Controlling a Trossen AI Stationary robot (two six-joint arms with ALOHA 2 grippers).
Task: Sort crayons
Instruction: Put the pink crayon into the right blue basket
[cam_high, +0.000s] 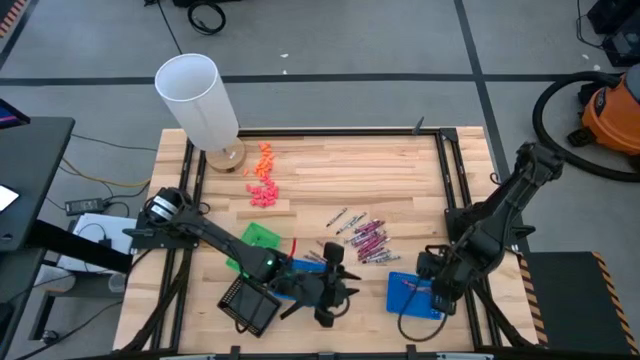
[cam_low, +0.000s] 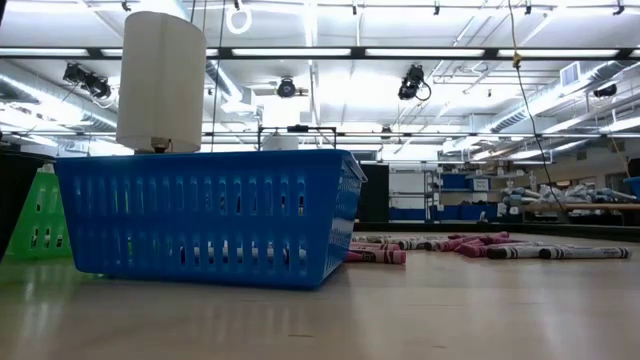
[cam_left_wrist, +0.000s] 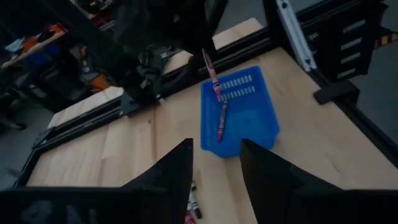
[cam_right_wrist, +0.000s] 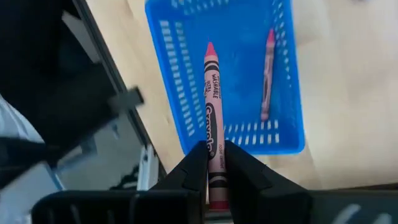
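1. From overhead I see the wooden slatted table (cam_high: 380, 170) with a tall white cylinder (cam_high: 197, 98) standing at its far left corner and orange and pink chunky bits (cam_high: 263, 180) scattered just beside it. A loose pile of pinkish-red, maroon and grey crayons (cam_high: 362, 238) lies mid-table. The left gripper (cam_high: 335, 292) hovers near the front edge, between a black tray (cam_high: 248, 303) and the pile, with a green tray (cam_high: 260, 238) behind its arm. The right gripper (cam_high: 441, 290) hangs over the small blue slotted basket (cam_high: 412, 295) at the front right.

2. At table height, a second blue basket (cam_low: 205, 215) fills the left half of my picture and blocks what sits behind it; the green tray (cam_low: 35, 225) peeks out at its left, the white cylinder (cam_low: 160, 80) rises above it. Crayons (cam_low: 470, 245) lie flat on the wood to the right.

3. Through the left wrist camera, the left fingers (cam_left_wrist: 174, 177) stand apart with nothing between them. Beyond them sits the blue basket (cam_left_wrist: 239, 112) with one crayon inside (cam_left_wrist: 220, 121); a held pinkish-red crayon (cam_left_wrist: 210, 68) points down over it.

4. Through the right wrist camera, the right fingers (cam_right_wrist: 194, 165) are clenched on that pinkish-red crayon (cam_right_wrist: 212, 112), gripping its lower end, tip out above the blue basket (cam_right_wrist: 180, 81). Another crayon (cam_right_wrist: 267, 71) rests on the basket floor.
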